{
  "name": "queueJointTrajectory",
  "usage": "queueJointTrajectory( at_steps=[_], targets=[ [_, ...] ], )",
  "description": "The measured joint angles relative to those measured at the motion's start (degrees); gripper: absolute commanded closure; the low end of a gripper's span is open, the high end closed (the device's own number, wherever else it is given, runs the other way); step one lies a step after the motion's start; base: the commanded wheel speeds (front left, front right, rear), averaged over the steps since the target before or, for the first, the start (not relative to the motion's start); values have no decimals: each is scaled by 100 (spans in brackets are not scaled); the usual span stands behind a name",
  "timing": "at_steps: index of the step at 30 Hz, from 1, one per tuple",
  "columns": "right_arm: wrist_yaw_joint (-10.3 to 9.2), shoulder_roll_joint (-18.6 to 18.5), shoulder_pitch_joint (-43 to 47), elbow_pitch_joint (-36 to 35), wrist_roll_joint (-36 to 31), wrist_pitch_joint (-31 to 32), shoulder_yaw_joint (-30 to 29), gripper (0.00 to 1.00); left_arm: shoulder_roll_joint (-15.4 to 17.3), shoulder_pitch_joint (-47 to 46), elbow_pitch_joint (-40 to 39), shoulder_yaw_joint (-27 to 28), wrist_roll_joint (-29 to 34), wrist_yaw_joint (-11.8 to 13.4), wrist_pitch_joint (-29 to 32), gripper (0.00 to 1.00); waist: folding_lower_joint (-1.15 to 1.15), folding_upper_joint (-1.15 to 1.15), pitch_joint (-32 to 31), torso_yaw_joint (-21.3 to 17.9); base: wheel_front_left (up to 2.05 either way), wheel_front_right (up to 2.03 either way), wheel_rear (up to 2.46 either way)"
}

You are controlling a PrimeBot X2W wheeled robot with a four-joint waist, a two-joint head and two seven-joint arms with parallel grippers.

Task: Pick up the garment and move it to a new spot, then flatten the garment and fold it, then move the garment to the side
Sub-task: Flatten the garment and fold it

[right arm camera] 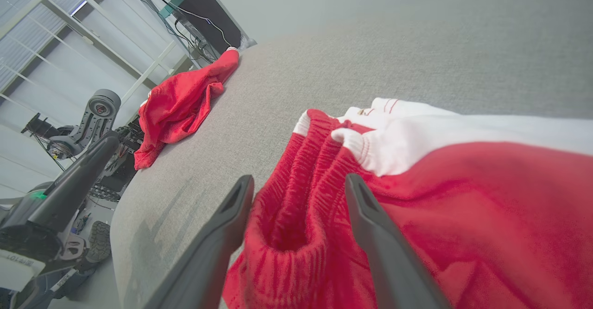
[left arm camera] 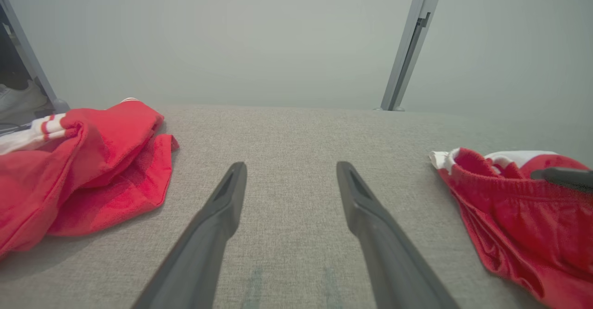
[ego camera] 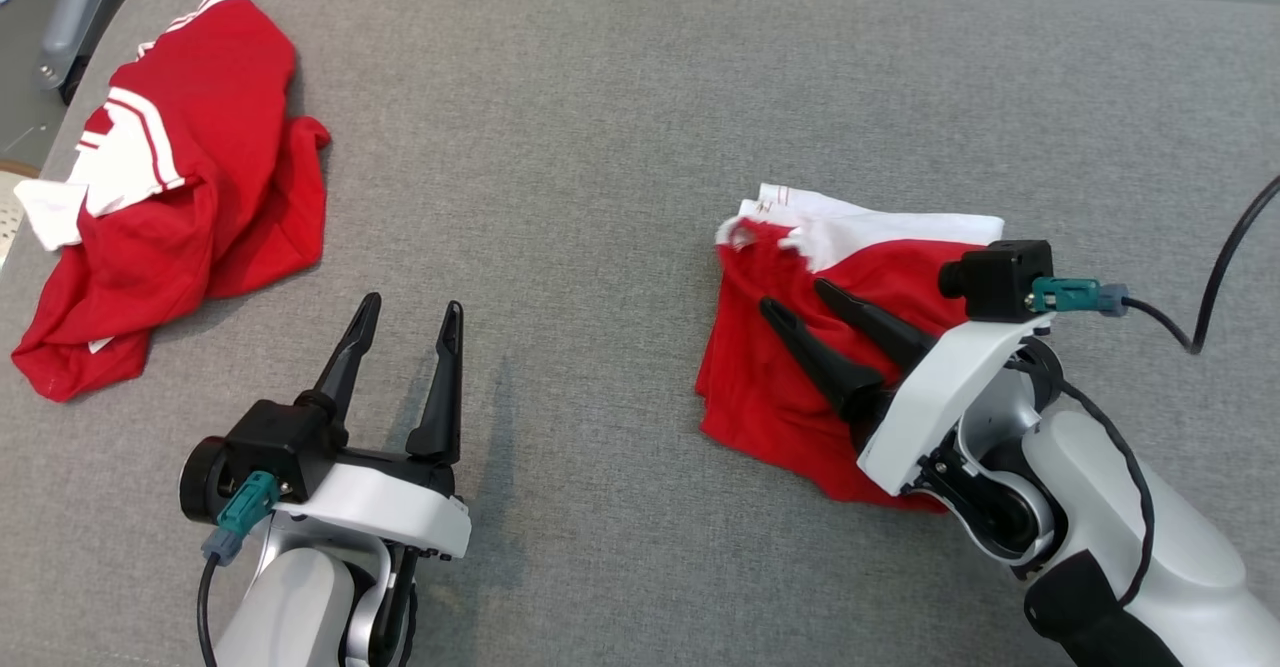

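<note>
A folded red and white garment lies on the right side of the grey padded table. My right gripper rests over it, open, fingers pointing toward its gathered waistband. In the right wrist view, a ridge of that red waistband bulges up between the spread fingers of the right gripper. My left gripper hovers open over bare table at the near left, nothing between its fingers. The left wrist view has the garment at its right edge.
A second red and white garment lies crumpled at the table's far left corner, also seen as the crumpled garment in the left wrist view. A black cable trails from the right wrist camera. A metal post stands beyond the far edge.
</note>
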Motion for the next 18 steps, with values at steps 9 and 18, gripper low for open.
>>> queueJointTrajectory(
  at_steps=[9,18],
  targets=[
    [0,-372,-49,-372,-531,-1228,261,0,-8,3,7,98,74,-31,-1,0,0,0,-88,-239,0,0,0],
    [0,-474,398,-419,-1812,-2263,-1083,0,49,41,-33,198,90,-7,-1,0,0,0,-198,-498,0,0,0]
  ],
)
